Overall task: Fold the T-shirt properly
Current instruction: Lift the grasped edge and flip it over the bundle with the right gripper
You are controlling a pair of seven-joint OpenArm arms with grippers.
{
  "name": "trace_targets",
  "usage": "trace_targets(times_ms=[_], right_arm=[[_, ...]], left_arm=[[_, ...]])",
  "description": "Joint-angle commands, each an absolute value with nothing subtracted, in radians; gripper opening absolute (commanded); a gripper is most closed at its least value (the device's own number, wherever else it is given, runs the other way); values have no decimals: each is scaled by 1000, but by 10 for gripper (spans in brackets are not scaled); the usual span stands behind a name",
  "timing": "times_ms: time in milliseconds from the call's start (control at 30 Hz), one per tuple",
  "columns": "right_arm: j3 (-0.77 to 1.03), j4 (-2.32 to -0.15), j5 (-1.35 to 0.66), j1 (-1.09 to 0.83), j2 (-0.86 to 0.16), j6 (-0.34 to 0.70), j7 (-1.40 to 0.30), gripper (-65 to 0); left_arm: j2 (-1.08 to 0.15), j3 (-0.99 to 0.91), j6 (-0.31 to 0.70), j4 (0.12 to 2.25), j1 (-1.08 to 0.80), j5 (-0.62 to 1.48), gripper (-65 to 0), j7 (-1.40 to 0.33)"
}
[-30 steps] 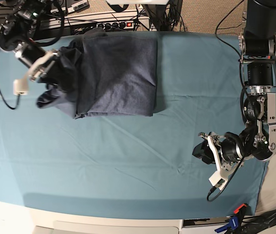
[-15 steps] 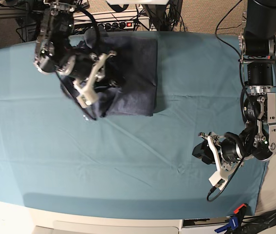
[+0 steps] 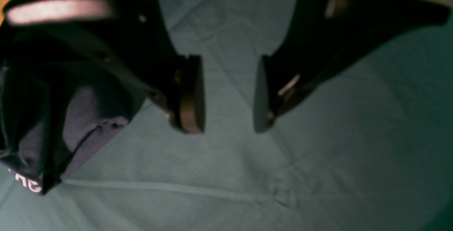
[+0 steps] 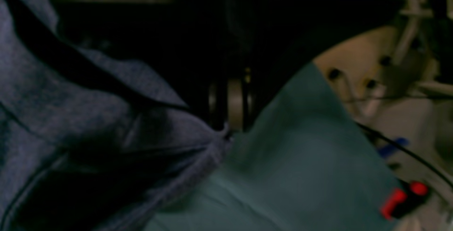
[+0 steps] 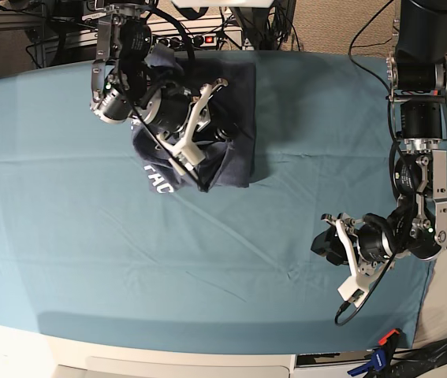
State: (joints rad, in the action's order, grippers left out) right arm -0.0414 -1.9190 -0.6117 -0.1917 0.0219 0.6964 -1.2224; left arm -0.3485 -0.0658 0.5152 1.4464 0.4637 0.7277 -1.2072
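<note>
Under the right tool (image 5: 199, 153), pinched T-shirt (image 5: 231, 118); left tool (image 5: 348, 264) apart, empty.

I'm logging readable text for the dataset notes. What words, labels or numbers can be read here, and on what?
"FAC": white block letters on the T-shirt, partly hidden by a fold under the right gripper; the word is cut off.
The left wrist view shows white letter fragments on the T-shirt, too cropped to read.
Nothing else is readable.
</note>
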Motion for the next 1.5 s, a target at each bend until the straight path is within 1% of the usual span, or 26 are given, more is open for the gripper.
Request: trace_targets(times_ms=[0,200,233,300,333,367,400,500,567,667,767,900,1100,1167,1200,1233,1267,1300,1400,1467], right_arm=[[-48,-1936,-622,-180,25,698,-1196,-650],[-50,-1936,-601,-180,25,698,-1196,-650],[-50,-1936,-601,-180,25,698,-1196,-599],[-50,-1936,-601,-180,25,698,-1196,-461],[-51,-1936,-601,-181,25,698,-1195,-408],[-52,-1935,-601,-181,25,698,-1192,-384],[-53,-1935,-602,-181,25,698,-1189,-383],[-64,-1935,-626,-180,25,698,-1175,-383],[-86,-1935,-678,-180,25,698,-1175,-383],[-144,-1935,-766,-180,25,698,-1177,-383],[-220,-1935,-810,-180,25,698,-1177,-383],[-277,-1938,-794,-180,25,698,-1177,-384],[-202,-2017,-646,-180,25,698,-1174,-391],[-147,-2060,-604,-181,25,698,-1174,-439],[-117,-2080,-590,-181,25,698,-1174,-475],[-84,-2100,-579,-183,25,698,-1173,-530],[-51,-2117,-577,-186,24,697,-1174,-602],[-17,-2129,-575,-189,24,696,-1174,-650],[69,-2138,-575,-200,21,695,-1179,-650],[113,-2138,-574,-208,22,670,-1200,-650]], left_arm=[[-357,-71,518,1463,495,749,-401,-1188],[-357,-71,518,1463,495,749,-401,-1186],[-357,-71,518,1463,495,749,-401,-1186],[-357,-71,519,1463,495,749,-401,-1186],[-357,-71,519,1463,495,749,-401,-1186],[-357,-71,519,1463,495,749,-401,-1186],[-357,-71,519,1463,495,749,-401,-1186],[-357,-71,519,1463,495,749,-401,-1185],[-357,-71,522,1463,495,749,-401,-1183],[-357,-71,522,1463,495,749,-401,-1180],[-357,-71,522,1463,495,749,-401,-1180],[-357,-71,522,1463,495,749,-401,-1182],[-358,-71,522,1463,495,751,-401,-1186],[-358,-71,522,1463,495,762,-410,-1190],[-357,-71,522,1463,493,764,-410,-1189],[-357,-71,522,1463,492,764,-410,-1189],[-357,-71,522,1463,490,764,-410,-1189],[-357,-71,522,1463,487,764,-410,-1189],[-357,-71,522,1463,467,764,-410,-1187],[-357,-71,522,1463,448,764,-410,-1185]])
